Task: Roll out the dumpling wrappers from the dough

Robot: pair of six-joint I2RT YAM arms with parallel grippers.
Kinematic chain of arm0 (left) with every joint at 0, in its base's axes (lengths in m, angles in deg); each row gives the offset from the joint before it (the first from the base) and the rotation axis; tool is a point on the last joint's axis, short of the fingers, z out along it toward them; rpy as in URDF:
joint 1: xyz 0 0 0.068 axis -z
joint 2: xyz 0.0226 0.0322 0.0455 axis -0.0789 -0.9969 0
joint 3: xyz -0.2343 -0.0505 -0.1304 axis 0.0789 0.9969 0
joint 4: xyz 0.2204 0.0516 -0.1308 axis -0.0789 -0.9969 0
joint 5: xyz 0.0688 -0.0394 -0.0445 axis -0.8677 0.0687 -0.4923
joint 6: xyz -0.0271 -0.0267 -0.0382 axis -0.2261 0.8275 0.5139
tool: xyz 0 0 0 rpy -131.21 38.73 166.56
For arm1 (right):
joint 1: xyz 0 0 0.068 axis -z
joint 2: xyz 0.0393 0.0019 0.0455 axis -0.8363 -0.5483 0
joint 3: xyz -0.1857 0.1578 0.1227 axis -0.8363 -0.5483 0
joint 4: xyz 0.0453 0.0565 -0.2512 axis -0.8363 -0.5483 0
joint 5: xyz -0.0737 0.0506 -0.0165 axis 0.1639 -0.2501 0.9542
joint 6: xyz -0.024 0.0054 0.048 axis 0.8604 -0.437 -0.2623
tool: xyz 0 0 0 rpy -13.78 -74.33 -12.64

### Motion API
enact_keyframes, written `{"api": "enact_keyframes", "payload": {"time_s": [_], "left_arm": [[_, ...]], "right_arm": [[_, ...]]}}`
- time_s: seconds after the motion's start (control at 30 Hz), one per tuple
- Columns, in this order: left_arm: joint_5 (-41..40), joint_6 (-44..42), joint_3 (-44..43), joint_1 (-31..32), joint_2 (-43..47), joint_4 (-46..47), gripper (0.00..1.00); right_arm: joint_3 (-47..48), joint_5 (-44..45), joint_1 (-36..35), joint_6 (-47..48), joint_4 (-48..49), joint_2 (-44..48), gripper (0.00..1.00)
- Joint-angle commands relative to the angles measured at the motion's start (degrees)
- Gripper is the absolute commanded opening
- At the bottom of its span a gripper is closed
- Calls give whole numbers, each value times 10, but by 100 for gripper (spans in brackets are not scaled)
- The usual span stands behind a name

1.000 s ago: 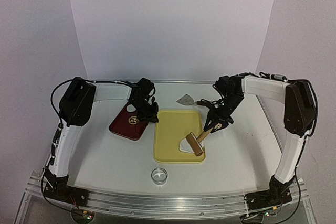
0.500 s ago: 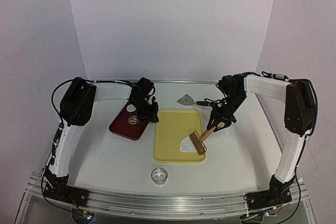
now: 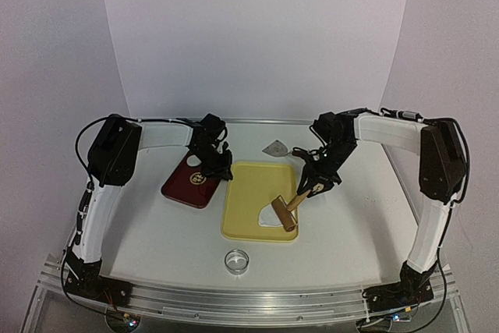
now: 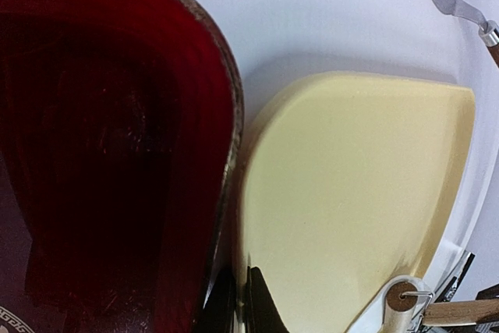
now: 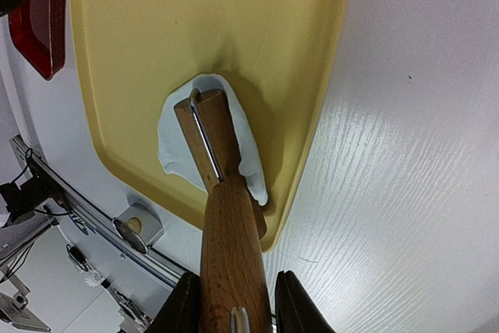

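The dough (image 3: 270, 215) is a flattened white sheet at the near right corner of the yellow board (image 3: 253, 193). In the right wrist view the dough (image 5: 173, 146) spreads out on both sides of the roller. A wooden rolling pin (image 3: 286, 212) lies on it, and my right gripper (image 3: 310, 185) is shut on its handle (image 5: 231, 243). My left gripper (image 3: 224, 173) is shut on the board's far left rim, its fingertips (image 4: 257, 302) pinching the thin edge. No dumpling wrappers are in view.
A dark red plate (image 3: 190, 182) lies right against the board's left side. A metal scraper (image 3: 275, 147) rests behind the board. A shiny ring cutter (image 3: 236, 260) stands on the table near the front edge.
The yellow board has slid a little left and turned slightly. The rolling pin ran right over the dough, then back left with the right gripper.
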Motion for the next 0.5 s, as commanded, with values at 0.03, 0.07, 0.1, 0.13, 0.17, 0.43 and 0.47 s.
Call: {"api": "enact_keyframes", "payload": {"time_s": [0.03,0.07,0.1,0.13,0.17,0.43,0.47], "left_arm": [[-27,-10,4,-9,5,21,0],[-28,-9,6,-9,6,22,0],[-29,-8,7,-7,7,23,0],[-30,-7,7,-6,7,23,0],[-31,-6,7,-5,7,23,0],[-38,4,7,7,9,27,0],[-39,5,7,9,9,27,0]], "right_arm": [[-42,202,-38,-4,13,-107,0],[-39,200,-39,-3,14,-109,0],[-34,196,-42,-2,14,-111,0],[-31,194,-46,0,14,-113,0],[-26,193,-49,2,14,-114,0],[-1,175,-65,18,14,-109,0],[2,168,-67,21,14,-107,0]]}}
